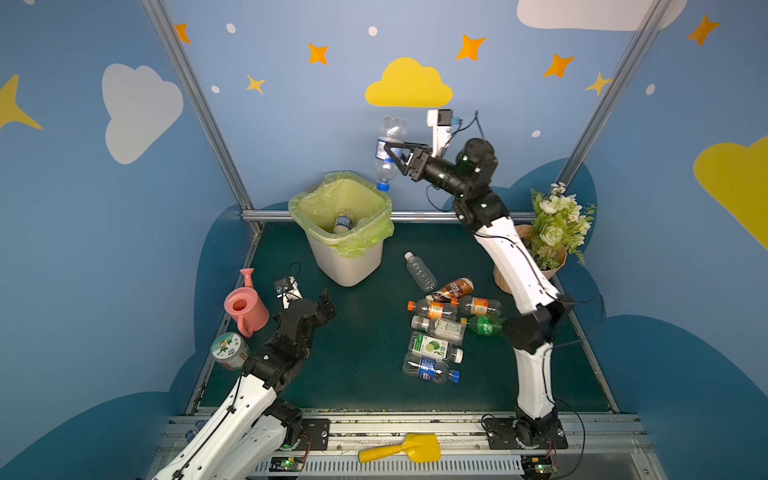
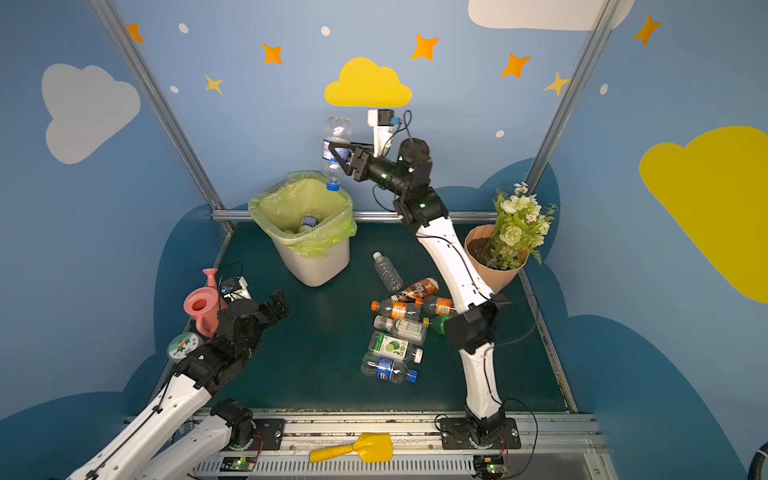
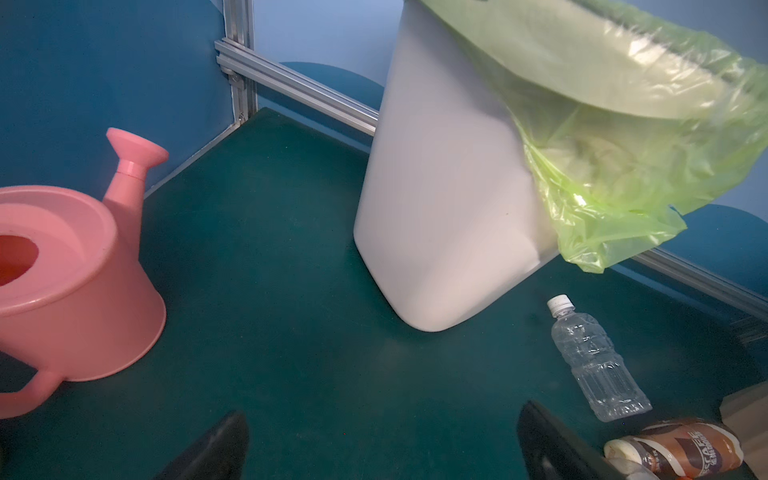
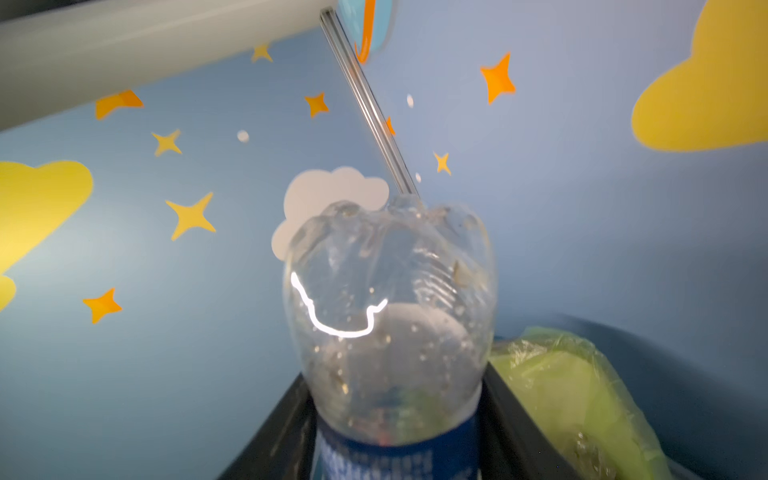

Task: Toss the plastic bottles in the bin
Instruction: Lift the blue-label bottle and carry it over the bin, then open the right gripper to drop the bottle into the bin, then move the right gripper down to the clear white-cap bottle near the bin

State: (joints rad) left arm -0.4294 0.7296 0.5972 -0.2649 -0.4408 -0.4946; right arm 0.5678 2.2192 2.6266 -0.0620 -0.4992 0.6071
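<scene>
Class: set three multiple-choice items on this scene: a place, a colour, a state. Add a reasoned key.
1. The clear bottle between the right gripper's jaws is: A) resting on the table B) raised near the bin's rim C) inside the flowerpot
2. Its cap is: A) red B) blue C) orange
3. The left gripper's jaws: A) open, empty B) shut on a bottle C) gripping the watering can
Key: B, it hangs cap-down by the rim; B, the cap shows blue; A, nothing lies between them.
</scene>
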